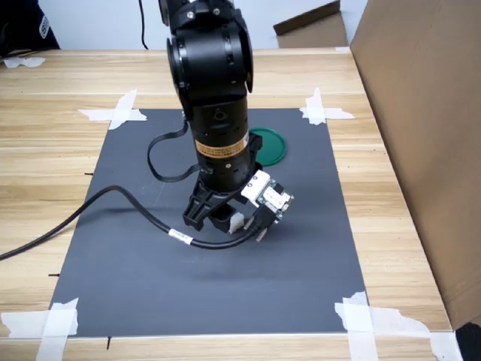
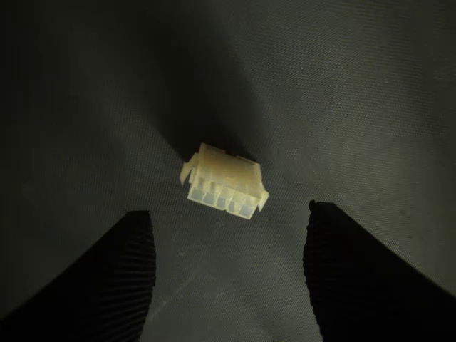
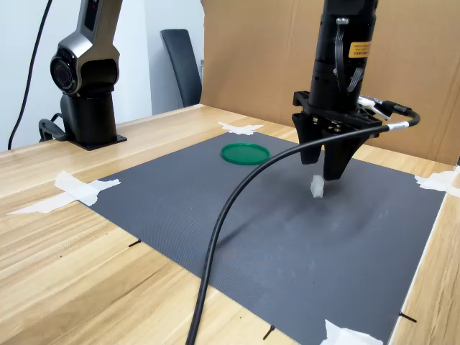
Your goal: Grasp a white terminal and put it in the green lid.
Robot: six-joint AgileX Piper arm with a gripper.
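Spread fingers (image 2: 107, 278) of the gripper (image 3: 323, 175) hover just above the white terminal (image 2: 223, 183) lying on the dark mat (image 3: 215, 215), bare mat all around it, its long axis running across the jaw gap; the green lid (image 3: 245, 153) sits farther back.

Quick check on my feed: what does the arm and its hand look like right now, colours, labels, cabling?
The arm is glossy black, with a yellow-orange label band round the wrist. The hand has black ribbed fingers. A white camera module is mounted beside it, and a thick black cable trails off.
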